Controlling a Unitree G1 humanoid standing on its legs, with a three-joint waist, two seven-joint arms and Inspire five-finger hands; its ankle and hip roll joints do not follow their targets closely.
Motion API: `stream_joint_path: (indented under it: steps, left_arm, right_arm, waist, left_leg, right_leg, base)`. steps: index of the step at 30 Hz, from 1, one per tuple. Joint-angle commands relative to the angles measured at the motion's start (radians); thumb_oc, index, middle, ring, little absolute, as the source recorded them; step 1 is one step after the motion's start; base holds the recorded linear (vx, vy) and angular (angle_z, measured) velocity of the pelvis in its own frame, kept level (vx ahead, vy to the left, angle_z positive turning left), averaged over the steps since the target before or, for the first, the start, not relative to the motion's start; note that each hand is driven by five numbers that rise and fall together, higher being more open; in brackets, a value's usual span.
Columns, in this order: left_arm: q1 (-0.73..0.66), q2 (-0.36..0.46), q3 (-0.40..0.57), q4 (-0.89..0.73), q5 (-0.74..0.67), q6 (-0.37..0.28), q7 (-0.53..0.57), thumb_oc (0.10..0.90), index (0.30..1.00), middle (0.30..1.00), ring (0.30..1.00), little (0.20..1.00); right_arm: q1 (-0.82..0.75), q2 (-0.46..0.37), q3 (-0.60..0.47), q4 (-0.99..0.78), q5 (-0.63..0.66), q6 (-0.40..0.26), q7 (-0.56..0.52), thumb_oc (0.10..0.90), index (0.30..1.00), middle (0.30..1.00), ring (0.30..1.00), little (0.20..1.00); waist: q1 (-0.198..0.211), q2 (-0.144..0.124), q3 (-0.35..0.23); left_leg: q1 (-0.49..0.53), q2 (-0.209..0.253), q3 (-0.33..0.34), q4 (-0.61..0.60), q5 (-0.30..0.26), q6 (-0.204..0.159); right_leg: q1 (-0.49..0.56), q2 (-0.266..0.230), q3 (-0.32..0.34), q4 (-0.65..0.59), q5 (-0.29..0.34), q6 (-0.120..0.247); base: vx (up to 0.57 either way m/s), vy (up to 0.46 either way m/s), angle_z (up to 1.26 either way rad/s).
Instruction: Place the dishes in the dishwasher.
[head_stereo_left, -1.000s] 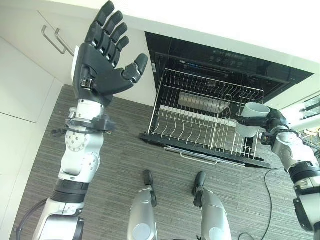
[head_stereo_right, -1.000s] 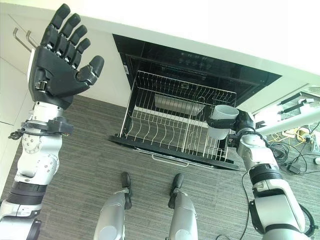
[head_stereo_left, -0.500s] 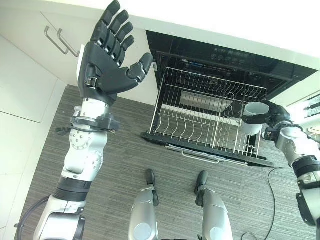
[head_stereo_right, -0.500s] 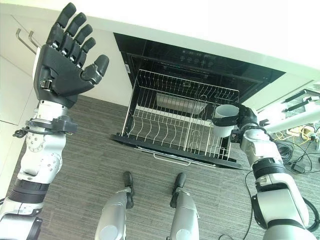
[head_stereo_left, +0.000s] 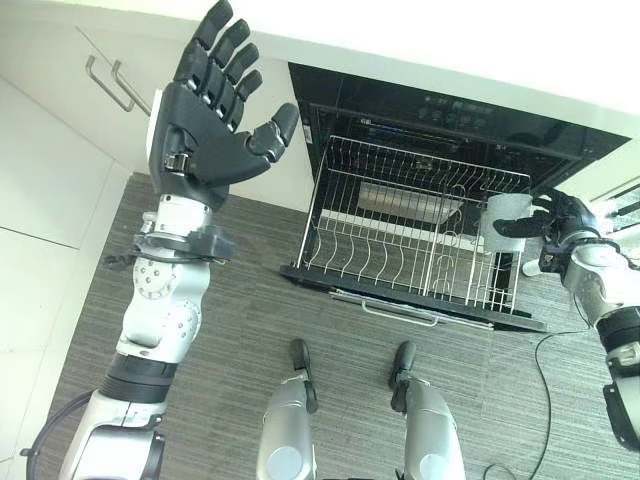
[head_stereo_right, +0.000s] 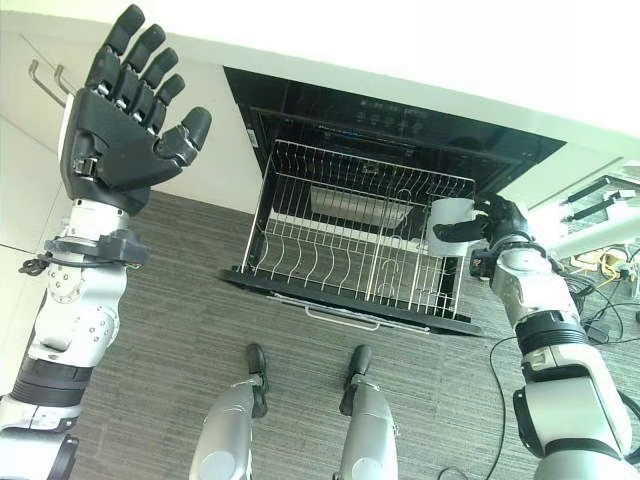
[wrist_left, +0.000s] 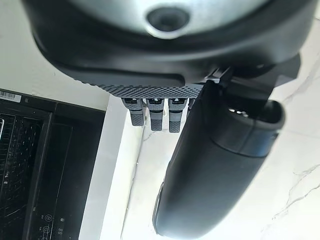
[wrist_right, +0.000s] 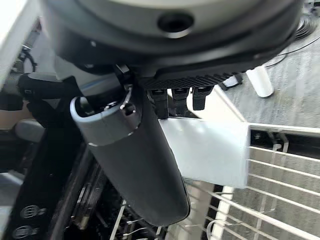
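Right hand (head_stereo_right: 495, 225) lets go of a white cup (head_stereo_right: 446, 222) over the wire rack (head_stereo_right: 350, 245)'s right end; left hand (head_stereo_left: 205, 125) spread, raised.

White cup (head_stereo_left: 505, 221), silver wire rack (head_stereo_left: 410, 235), black dishwasher (head_stereo_left: 450, 115), grey streaked floor (head_stereo_left: 240, 330), white cabinets (head_stereo_left: 50, 150)

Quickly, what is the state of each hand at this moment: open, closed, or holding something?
Left hand: open, fingers straight, raised in the air, holding nothing.
Right hand: open, letting go of the white cup, at the right end of the dishwasher rack.
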Motion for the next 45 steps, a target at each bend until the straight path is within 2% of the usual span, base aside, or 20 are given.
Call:
stream_joint_path:
  steps: [1,7,14,19,20,25,28,29,31,32,33,34,35,37,39,42,43,44,45]
  left_arm:
    - [-0.016,0.033,0.032,-0.134,0.005,-0.141,-0.020,0.800,0.900,0.900,0.900,0.900]
    - [0.034,0.019,0.066,-0.152,0.021,-0.173,-0.030,0.800,0.900,0.900,0.900,0.900]
    - [0.124,-0.029,0.120,-0.186,0.059,-0.196,-0.029,0.800,0.900,0.900,0.900,0.900]
    - [0.197,-0.058,0.150,-0.214,0.060,-0.189,-0.067,0.800,0.900,0.900,0.900,0.900]
    - [0.240,-0.072,0.161,-0.229,0.067,-0.177,-0.105,0.800,0.900,0.900,0.900,0.900]
    - [0.299,-0.078,0.187,-0.255,0.085,-0.148,-0.170,0.800,0.900,0.900,0.900,0.900]
    - [0.342,-0.088,0.206,-0.268,0.040,-0.122,-0.241,0.800,0.900,0.900,0.900,0.900]
    - [0.363,-0.095,0.214,-0.271,0.053,-0.121,-0.261,0.800,0.900,0.900,0.900,0.900]
    - [0.401,-0.095,0.229,-0.290,0.061,-0.117,-0.276,0.800,0.900,0.900,0.900,0.900]
    - [0.408,-0.097,0.235,-0.296,0.072,-0.114,-0.264,0.800,0.900,0.900,0.900,0.900]
    - [0.396,-0.090,0.228,-0.287,0.055,-0.114,-0.272,0.800,0.900,0.900,0.900,0.900]
    - [0.384,-0.090,0.222,-0.279,0.041,-0.113,-0.276,0.800,0.900,0.900,0.900,0.900]
    - [0.379,-0.092,0.217,-0.273,0.037,-0.115,-0.277,0.800,0.900,0.900,0.900,0.900]
    - [0.371,-0.103,0.211,-0.267,0.054,-0.116,-0.274,0.800,0.900,0.900,0.900,0.900]
    - [0.397,-0.118,0.215,-0.273,0.052,-0.107,-0.285,0.800,0.900,0.900,0.900,0.900]
    - [0.413,-0.122,0.212,-0.277,0.039,-0.095,-0.304,0.800,0.900,0.900,0.900,0.900]
    - [0.425,-0.128,0.212,-0.284,0.023,-0.098,-0.322,0.800,0.900,0.900,0.900,0.900]
    - [0.431,-0.144,0.214,-0.300,0.008,-0.095,-0.328,0.800,0.900,0.900,0.900,0.900]
    - [0.433,-0.147,0.216,-0.302,0.002,-0.094,-0.329,0.800,0.900,0.900,0.900,0.900]
  right_arm:
    - [-0.060,-0.089,-0.025,-0.109,-0.029,-0.094,-0.075,0.800,0.900,0.900,0.900,0.900]
    - [0.046,-0.049,-0.135,-0.303,-0.010,-0.125,-0.140,0.800,0.900,0.900,0.900,0.900]
    - [0.277,0.096,-0.243,-0.563,-0.080,-0.131,-0.159,0.800,0.900,0.900,0.900,0.900]
    - [0.418,0.174,-0.290,-0.665,-0.108,-0.135,-0.136,0.800,0.900,0.900,0.900,0.900]
    - [0.490,0.207,-0.315,-0.702,-0.124,-0.155,-0.119,0.800,0.900,0.900,0.900,0.900]
    - [0.584,0.257,-0.365,-0.766,-0.114,-0.172,-0.114,0.800,0.900,0.900,0.900,0.900]
    - [0.664,0.314,-0.392,-0.831,-0.120,-0.200,-0.104,0.800,0.900,0.900,0.900,0.900]
    - [0.688,0.334,-0.391,-0.856,-0.123,-0.209,-0.087,0.800,0.900,0.900,0.900,0.900]
    - [0.720,0.355,-0.388,-0.895,-0.121,-0.224,-0.059,0.800,0.900,0.900,0.900,0.900]
    - [0.721,0.360,-0.380,-0.904,-0.127,-0.240,-0.027,0.800,0.900,0.900,0.900,0.900]
    - [0.722,0.347,-0.384,-0.908,-0.130,-0.260,-0.022,0.800,0.900,0.900,0.900,0.900]
    - [0.722,0.339,-0.390,-0.911,-0.137,-0.271,-0.023,0.800,0.900,0.900,0.900,0.900]
    - [0.718,0.332,-0.395,-0.909,-0.132,-0.288,-0.020,0.800,0.900,0.900,0.900,0.900]
    - [0.726,0.329,-0.400,-0.911,-0.130,-0.315,-0.006,0.800,0.900,0.900,0.900,0.900]
    - [0.762,0.307,-0.426,-0.939,-0.111,-0.325,0.017,0.800,0.900,0.900,0.900,0.900]
    - [0.783,0.289,-0.448,-0.955,-0.112,-0.330,0.024,0.800,0.900,0.900,0.900,0.900]
    - [0.791,0.270,-0.463,-0.969,-0.108,-0.330,0.023,0.800,0.900,0.900,0.900,0.900]
    - [0.791,0.245,-0.478,-0.980,-0.098,-0.330,0.018,0.800,0.900,0.900,0.900,0.900]
    - [0.787,0.240,-0.481,-0.979,-0.097,-0.329,0.020,0.800,0.900,0.900,0.900,0.900]
  waist:
    - [-0.017,0.003,-0.089]
    - [-0.034,-0.001,-0.104]
    - [-0.061,-0.011,-0.135]
    - [-0.071,-0.017,-0.156]
    - [-0.069,-0.019,-0.167]
    - [-0.062,-0.018,-0.194]
    - [-0.067,-0.011,-0.217]
    - [-0.072,-0.011,-0.224]
    - [-0.070,-0.003,-0.228]
    - [-0.071,0.007,-0.229]
    - [-0.091,0.016,-0.225]
    - [-0.100,0.016,-0.224]
    - [-0.103,0.012,-0.225]
    - [-0.099,0.004,-0.231]
    - [-0.108,0.001,-0.234]
    - [-0.118,-0.004,-0.244]
    - [-0.118,-0.013,-0.239]
    - [-0.107,-0.037,-0.231]
    - [-0.103,-0.042,-0.228]
  left_leg:
    - [0.023,0.005,-0.071,0.065,-0.200,-0.027]
    - [0.030,0.005,-0.063,0.065,-0.206,-0.023]
    - [0.060,0.008,-0.042,0.065,-0.217,-0.017]
    - [0.089,0.007,-0.019,0.065,-0.225,-0.011]
    - [0.107,0.000,-0.005,0.065,-0.231,-0.005]
    - [0.135,-0.035,0.003,0.065,-0.251,0.016]
    - [0.157,-0.084,-0.028,0.065,-0.268,0.044]
    - [0.165,-0.093,-0.027,0.065,-0.269,0.055]
    - [0.193,-0.090,-0.013,0.065,-0.281,0.066]
    - [0.205,-0.076,0.000,0.065,-0.279,0.072]
    - [0.216,-0.079,-0.020,0.065,-0.279,0.077]
    - [0.221,-0.089,-0.029,0.065,-0.276,0.078]
    - [0.229,-0.101,-0.029,0.065,-0.280,0.079]
    - [0.233,-0.114,-0.019,0.065,-0.285,0.082]
    - [0.259,-0.119,-0.012,0.065,-0.286,0.078]
    - [0.286,-0.124,0.022,0.065,-0.281,0.083]
    - [0.330,-0.135,0.041,0.065,-0.272,0.070]
    - [0.357,-0.170,0.040,0.072,-0.172,0.027]
    - [0.345,-0.169,0.034,0.090,-0.149,0.019]
  right_leg:
    - [0.046,-0.003,0.022,0.004,-0.141,0.064]
    - [0.049,0.002,0.031,0.004,-0.145,0.062]
    - [0.072,0.003,0.041,0.004,-0.153,0.063]
    - [0.098,-0.008,0.029,0.004,-0.150,0.073]
    - [0.114,-0.023,0.011,0.004,-0.145,0.085]
    - [0.146,-0.060,-0.012,0.004,-0.123,0.110]
    - [0.172,-0.077,0.021,0.004,-0.087,0.113]
    - [0.186,-0.077,0.010,0.004,-0.048,0.114]
    - [0.235,-0.069,-0.041,0.004,-0.027,0.117]
    - [0.263,-0.021,-0.085,0.004,-0.028,0.111]
    - [0.275,0.091,-0.049,0.004,-0.105,0.076]
    - [0.281,0.143,-0.039,0.004,-0.123,0.052]
    - [0.280,0.161,-0.043,0.004,-0.134,0.043]
    - [0.279,0.151,-0.072,0.004,-0.168,0.027]
    - [0.303,0.163,-0.034,0.004,-0.213,0.010]
    - [0.309,0.161,-0.026,0.004,-0.223,-0.008]
    - [0.328,0.153,-0.017,0.004,-0.233,-0.021]
    - [0.340,0.124,0.006,0.004,-0.230,-0.036]
    - [0.340,0.117,0.012,0.004,-0.226,-0.039]
  base:
    - [0.00,0.000,0.00]
    - [0.00,0.000,0.00]
    - [0.02,0.042,-0.04]
    - [0.03,0.097,-0.06]
    - [0.03,0.191,-0.03]
    - [0.03,0.191,-0.11]
    - [0.10,0.270,-0.02]
    - [0.17,0.305,-0.08]
    - [0.14,0.241,-0.26]
    - [0.12,0.159,-0.82]
    - [0.11,0.086,-1.08]
    - [0.10,-0.033,-0.83]
    - [0.07,-0.058,-0.21]
    - [0.10,-0.075,0.17]
    - [0.16,-0.125,-0.14]
    - [0.13,-0.111,0.03]
    - [0.22,-0.108,0.11]
    - [0.22,-0.107,0.15]
    - [0.14,-0.035,0.01]
